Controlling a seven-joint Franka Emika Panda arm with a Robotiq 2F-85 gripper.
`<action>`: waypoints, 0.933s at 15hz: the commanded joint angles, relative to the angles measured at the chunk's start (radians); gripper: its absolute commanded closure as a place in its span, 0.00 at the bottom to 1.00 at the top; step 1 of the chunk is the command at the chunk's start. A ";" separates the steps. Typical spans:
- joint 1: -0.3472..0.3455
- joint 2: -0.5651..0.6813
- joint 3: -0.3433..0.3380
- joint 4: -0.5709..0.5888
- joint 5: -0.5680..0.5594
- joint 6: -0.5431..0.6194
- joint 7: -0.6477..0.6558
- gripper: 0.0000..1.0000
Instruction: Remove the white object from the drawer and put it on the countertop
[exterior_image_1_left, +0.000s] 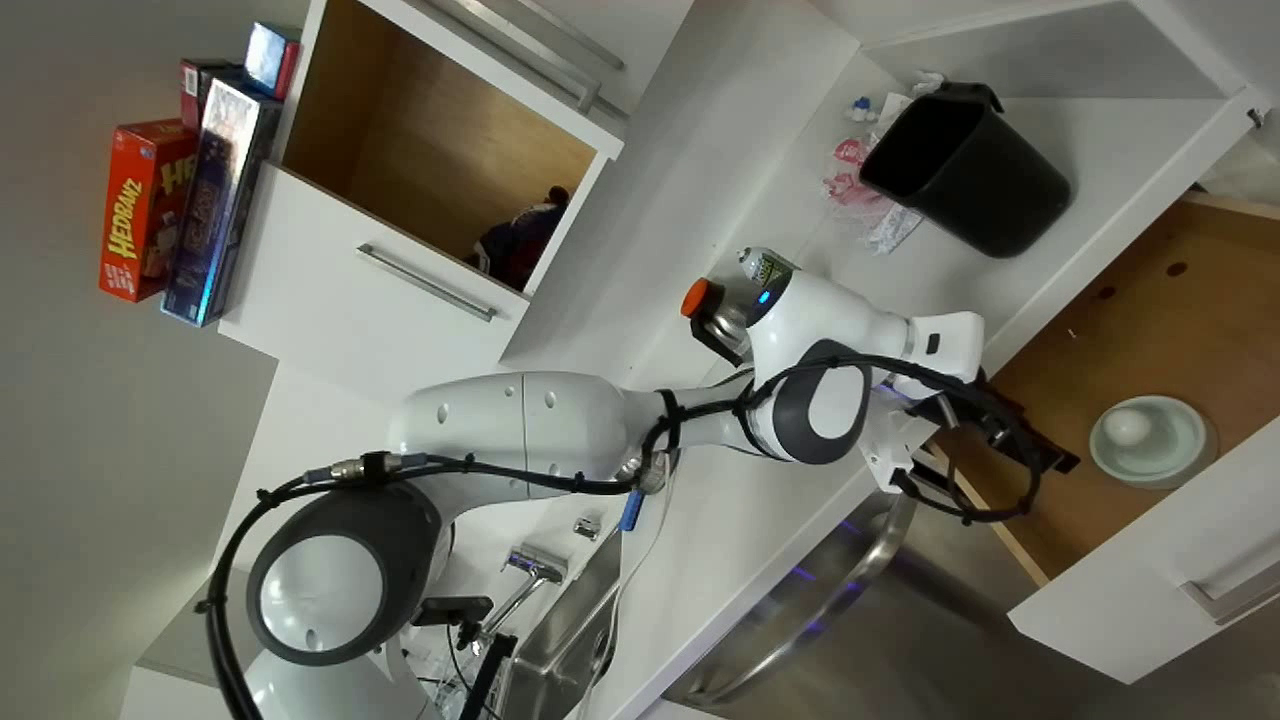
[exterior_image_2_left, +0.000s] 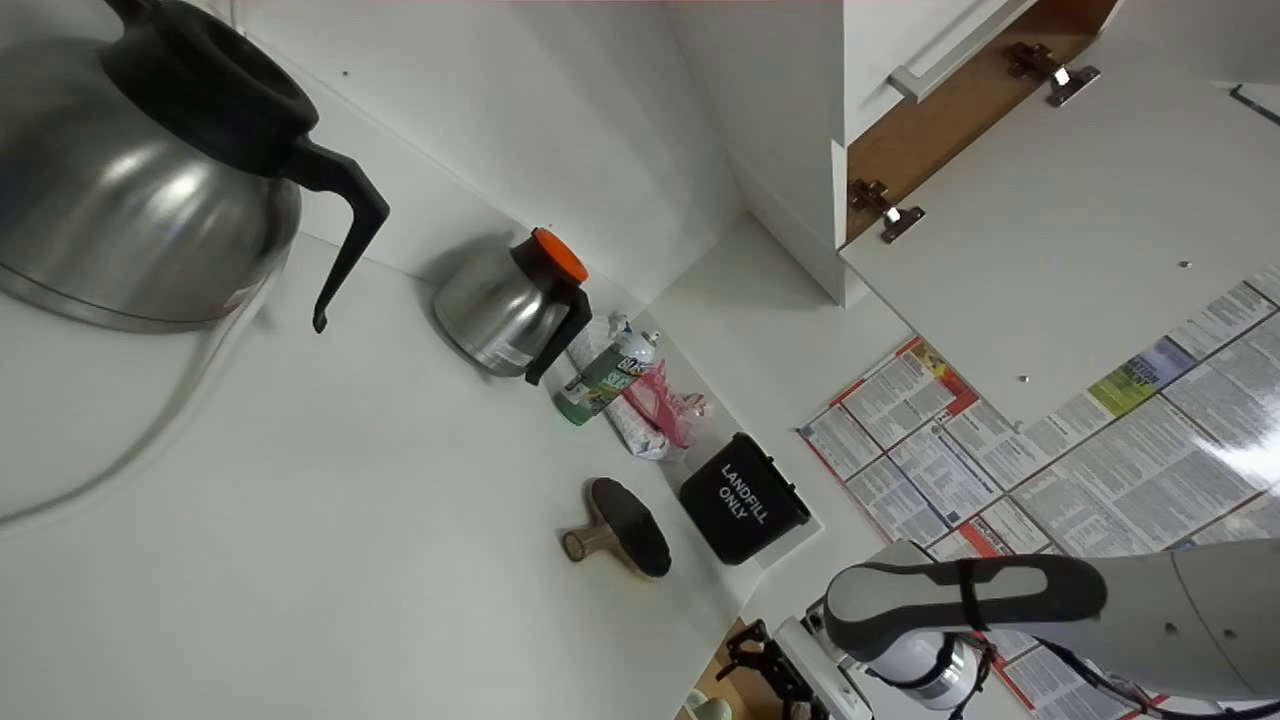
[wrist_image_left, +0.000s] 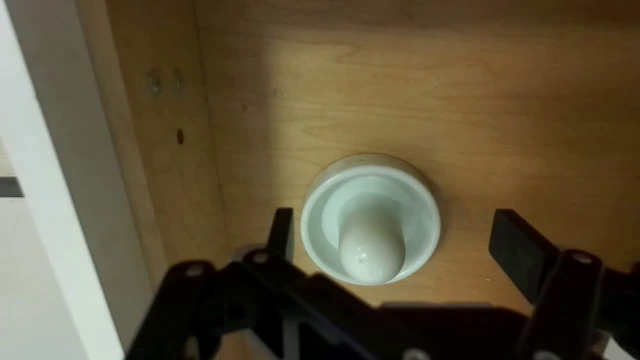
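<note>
The white object (wrist_image_left: 370, 220), a round white dish with a knob standing up at its centre, lies on the drawer's wooden bottom. It shows whole in an exterior view (exterior_image_1_left: 1150, 442) and partly at the bottom edge of an exterior view (exterior_image_2_left: 712, 709). The drawer (exterior_image_1_left: 1070, 300) stands open; its bare wood fills much of the wrist view (wrist_image_left: 325, 100). My gripper (wrist_image_left: 392, 220) is open and empty over the drawer, fingers either side of the dish in view, the left finger nearer its rim. Its height above the dish is unclear. The countertop (exterior_image_2_left: 350, 560) also shows in an exterior view (exterior_image_1_left: 760, 520).
On the countertop stand a black bin (exterior_image_2_left: 745, 500), a steel carafe with orange lid (exterior_image_2_left: 510, 305), a spray can (exterior_image_2_left: 605, 380), plastic bags (exterior_image_2_left: 655, 415), a brush (exterior_image_2_left: 630, 530) and a large carafe (exterior_image_2_left: 140, 190). The drawer's white front panel (exterior_image_1_left: 1150, 580) lies beyond the dish.
</note>
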 joint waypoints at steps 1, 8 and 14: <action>0.002 0.062 -0.024 0.055 0.082 0.013 -0.058 0.00; -0.005 0.124 -0.044 0.120 0.169 0.007 -0.096 0.00; -0.016 0.193 -0.050 0.189 0.211 -0.002 -0.088 0.00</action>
